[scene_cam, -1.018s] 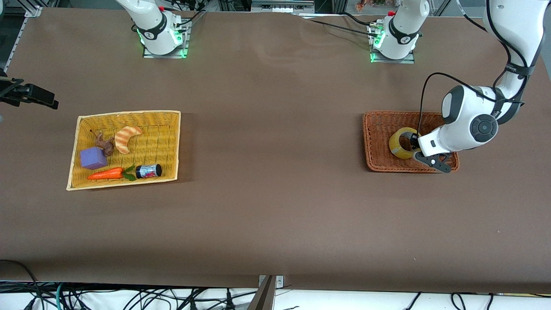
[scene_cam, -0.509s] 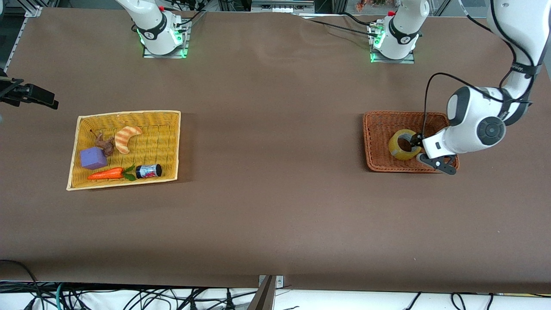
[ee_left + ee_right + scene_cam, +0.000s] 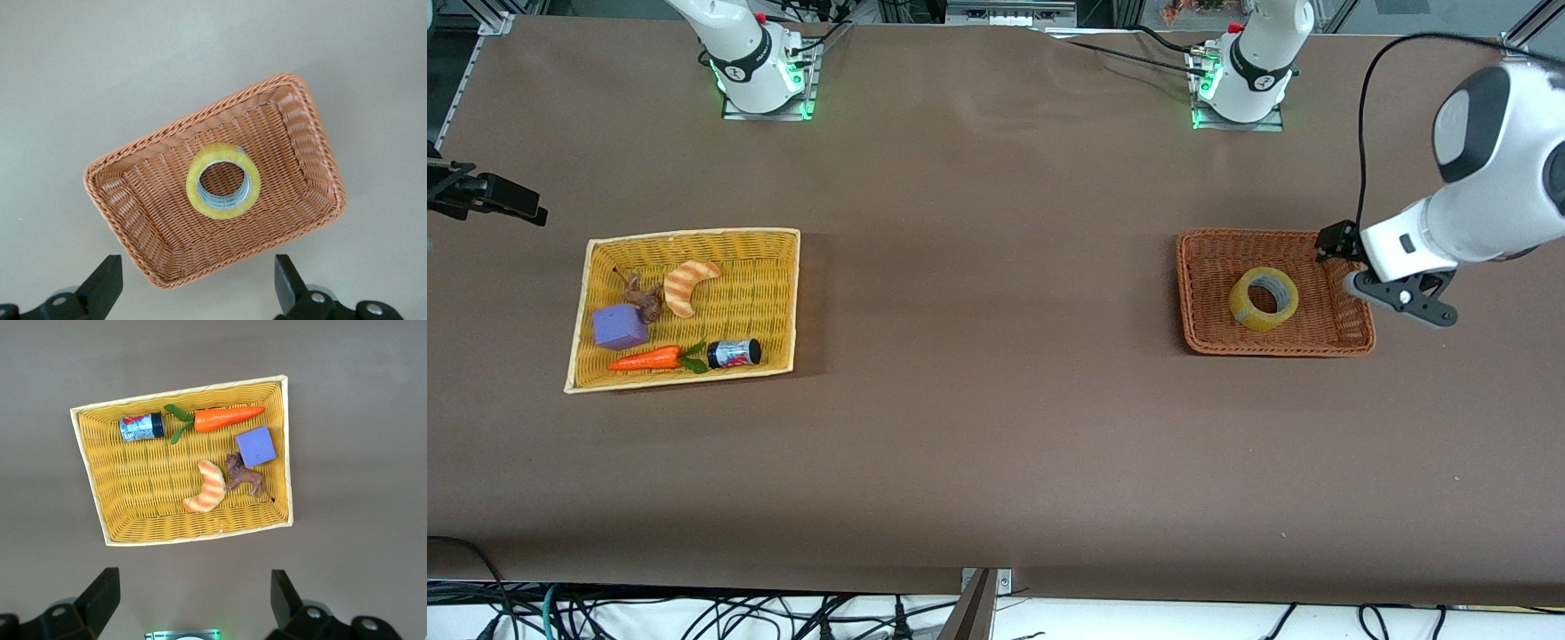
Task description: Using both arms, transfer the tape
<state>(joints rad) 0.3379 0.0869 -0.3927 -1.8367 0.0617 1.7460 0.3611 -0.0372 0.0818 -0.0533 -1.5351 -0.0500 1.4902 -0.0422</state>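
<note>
The tape (image 3: 1264, 299) is a yellowish ring lying flat in the brown wicker basket (image 3: 1209, 333) at the left arm's end of the table. It also shows in the left wrist view (image 3: 223, 181). My left gripper (image 3: 1338, 244) is open and empty, raised high over the basket's rim on the side toward the left arm's end of the table; in the left wrist view (image 3: 198, 280) its jaws stand wide apart. My right gripper (image 3: 193, 593) is open and empty, held high over the table near the yellow basket (image 3: 90, 460); a dark part of it shows in the front view (image 3: 494, 194).
The yellow basket (image 3: 778, 244) at the right arm's end holds a croissant (image 3: 687, 284), a purple block (image 3: 618, 326), a carrot (image 3: 645, 358), a small dark jar (image 3: 734, 353) and a brown toy animal (image 3: 643, 298). Bare brown table lies between the two baskets.
My left gripper has let go of the tape and risen up and away toward the left arm's end. The tape, earlier tilted in the jaws, now lies flat in the basket.
</note>
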